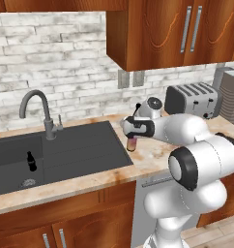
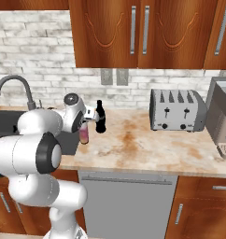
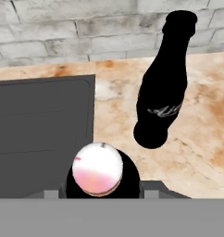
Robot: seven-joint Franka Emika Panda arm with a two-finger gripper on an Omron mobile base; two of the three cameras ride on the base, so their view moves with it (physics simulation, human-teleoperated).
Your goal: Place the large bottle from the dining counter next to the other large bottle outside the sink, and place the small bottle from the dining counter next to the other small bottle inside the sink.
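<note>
Hand view looks down on the large bottle (image 3: 97,170), so that its pale pink and white body appears as a round shape with a dark part around it, very close to the camera. The fingers are on each side of this bottle in that view, spread about its width. From the left base view, the gripper (image 1: 132,137) sits on the top of the large bottle (image 1: 131,144), and the bottle hangs upright below the hand; it seems to be pinched at its upper part, but the fingertips themselves are too small to see clearly. The bottom of the bottle is at or just above the tabletop (image 1: 153,157), and I cannot say if it touches.

The large bottle (image 2: 84,135) is near the right edge of the sink (image 1: 65,152), outside the basin. The other large bottle (image 2: 100,117), black with a narrow neck, stands upright on the tabletop just beside it, a little farther and to the right. In the hand view this black bottle (image 3: 162,83) is apart from the held one.

Inside the sink, on the left part, a small dark bottle (image 1: 31,162) stands upright. The tap (image 1: 41,114) rises behind the basin. A toaster (image 2: 174,110) stands well to the right on the tabletop.
</note>
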